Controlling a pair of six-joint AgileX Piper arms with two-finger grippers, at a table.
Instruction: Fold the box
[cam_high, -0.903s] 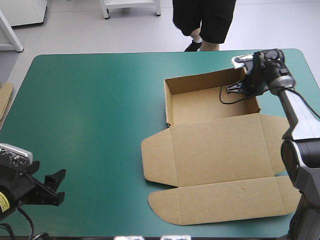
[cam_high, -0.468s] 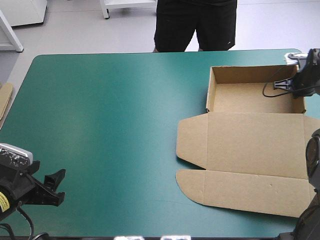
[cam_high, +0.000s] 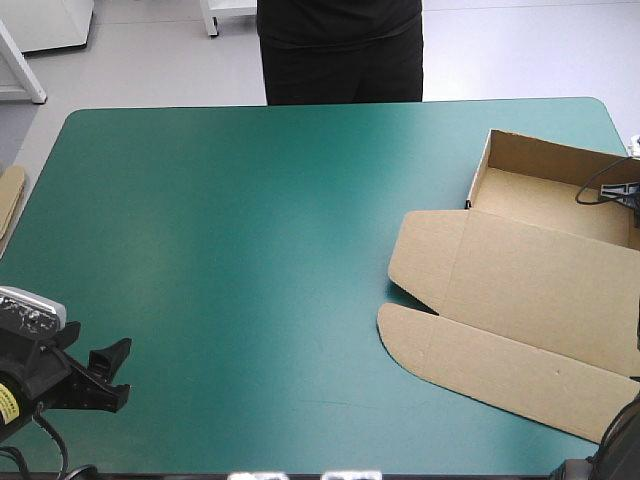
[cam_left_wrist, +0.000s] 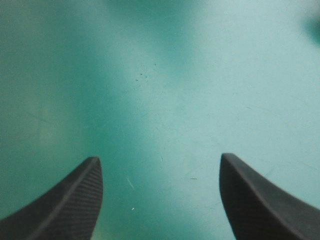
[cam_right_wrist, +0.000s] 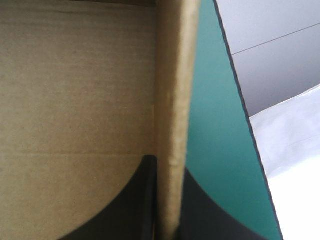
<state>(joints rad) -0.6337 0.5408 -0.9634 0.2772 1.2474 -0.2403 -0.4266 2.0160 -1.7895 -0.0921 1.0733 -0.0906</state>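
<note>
The right pincer is pinching one wall of the brown box. Its two black fingers are almost touching, with only the thin board between them. One finger is sitting inside the box and the other is sitting outside it. Just past that wall a thin strip of the teal-green cover is showing, and the table's edge is running right beside it.

In the high view the right pincer is peeking in at the far right, over the tray part of the box. The box is lying near the table's far right corner, turned a bit crooked, and part of it is running out of sight on the right. The tray is standing open with its walls up. The lid is lying flat on the cover, reaching toward the near edge. A small side flap and a long rounded front flap are lying flat too.

The left pincer is wide open and is holding nothing. Its fingers are standing far apart over bare teal-green cover. In the high view the left pincer is hanging by the table's near left corner, well apart from the box.

A bit of more brown board is poking in at the table's left edge.
</note>
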